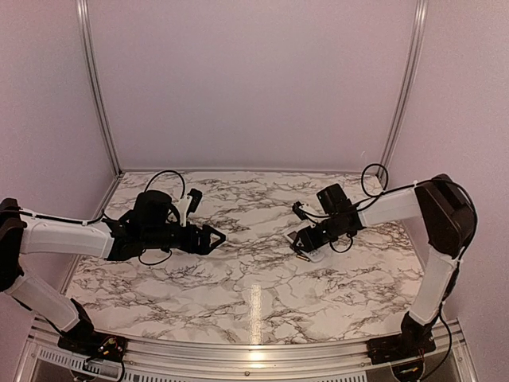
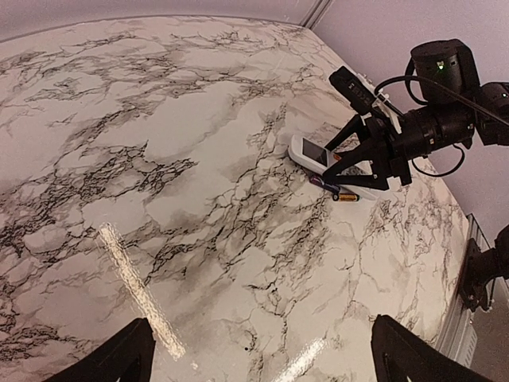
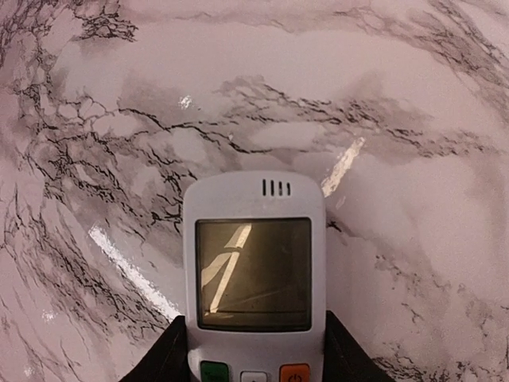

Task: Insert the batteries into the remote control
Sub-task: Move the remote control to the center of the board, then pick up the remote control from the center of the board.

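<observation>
At the table's (image 1: 254, 294) right side, the right gripper (image 1: 305, 245) clasps the remote control (image 3: 254, 270) face up; the batteries (image 2: 346, 196) lie loose beside it, so loading looks unstarted; the left gripper (image 1: 215, 236) gapes wide

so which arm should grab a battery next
Left, probably. The left gripper is open and empty, while the right gripper grips the remote control. The batteries lie loose beside it.
</observation>
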Robot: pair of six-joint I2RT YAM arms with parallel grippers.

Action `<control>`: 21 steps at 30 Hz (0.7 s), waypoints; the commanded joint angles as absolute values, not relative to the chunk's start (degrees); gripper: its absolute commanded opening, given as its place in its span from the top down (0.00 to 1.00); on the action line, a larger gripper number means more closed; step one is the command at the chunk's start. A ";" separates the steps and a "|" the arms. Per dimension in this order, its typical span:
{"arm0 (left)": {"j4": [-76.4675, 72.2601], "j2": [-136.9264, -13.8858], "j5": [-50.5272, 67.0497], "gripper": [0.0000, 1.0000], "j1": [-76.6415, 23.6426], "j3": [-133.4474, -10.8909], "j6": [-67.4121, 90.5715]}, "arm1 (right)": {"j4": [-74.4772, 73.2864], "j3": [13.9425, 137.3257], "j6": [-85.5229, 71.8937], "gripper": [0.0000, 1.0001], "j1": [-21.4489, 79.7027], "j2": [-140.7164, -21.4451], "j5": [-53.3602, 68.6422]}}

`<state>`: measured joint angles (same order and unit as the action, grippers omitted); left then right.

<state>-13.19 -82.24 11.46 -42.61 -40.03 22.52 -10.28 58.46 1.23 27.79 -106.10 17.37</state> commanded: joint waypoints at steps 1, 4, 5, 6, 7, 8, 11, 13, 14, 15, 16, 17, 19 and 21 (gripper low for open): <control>-15.29 -82.11 10.55 0.01 -42.97 -39.02 22.25 | -11.73 55.60 -3.77 0.72 31.09 -106.94 16.01; -15.50 -82.41 10.49 0.01 -42.98 -38.94 22.50 | -11.09 55.65 -5.12 0.72 32.75 -107.15 15.76; -15.67 -82.44 10.50 0.01 -43.03 -38.87 22.54 | -10.97 55.69 -5.60 0.72 33.24 -107.28 15.74; -15.79 -82.52 10.50 0.01 -43.10 -38.85 22.56 | -10.98 55.73 -5.96 0.72 33.68 -107.34 15.69; -15.86 -82.59 10.46 0.01 -43.20 -38.79 22.60 | -10.84 55.84 -6.32 0.72 33.97 -107.44 15.65; -15.94 -82.69 10.39 0.01 -43.25 -38.76 22.60 | -10.80 55.94 -6.52 0.72 34.24 -107.60 15.65; -16.25 -83.13 10.39 0.01 -43.58 -38.76 22.75 | -10.62 56.32 -7.46 0.72 34.82 -107.97 15.33; -16.35 -83.31 10.35 0.01 -43.68 -38.76 22.63 | -10.18 56.38 -8.02 0.72 35.17 -107.98 15.13; -16.35 -83.32 10.28 0.01 -43.67 -38.68 22.65 | -10.08 56.42 -8.26 0.73 35.33 -107.94 15.05; -16.35 -83.38 10.24 0.01 -43.67 -38.61 22.65 | -9.90 56.43 -8.48 0.73 35.45 -107.97 15.03; -16.35 -83.48 10.13 0.01 -43.67 -38.59 22.61 | -9.73 56.44 -8.71 0.73 35.57 -107.93 15.15; -16.35 -83.52 10.07 0.01 -43.61 -38.58 22.58 | -9.61 56.50 -8.86 0.73 35.80 -107.93 15.25; -16.41 -83.58 9.86 0.01 -43.61 -38.65 22.52 | -9.43 56.71 -9.13 0.73 36.10 -108.24 15.33; -16.67 -83.51 9.79 0.01 -43.68 -38.56 22.70 | -9.39 56.94 -9.31 0.73 36.65 -108.66 15.58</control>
<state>-14.85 -82.52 10.68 -43.40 -39.35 22.79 -6.72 57.39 -7.40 34.81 -105.91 15.46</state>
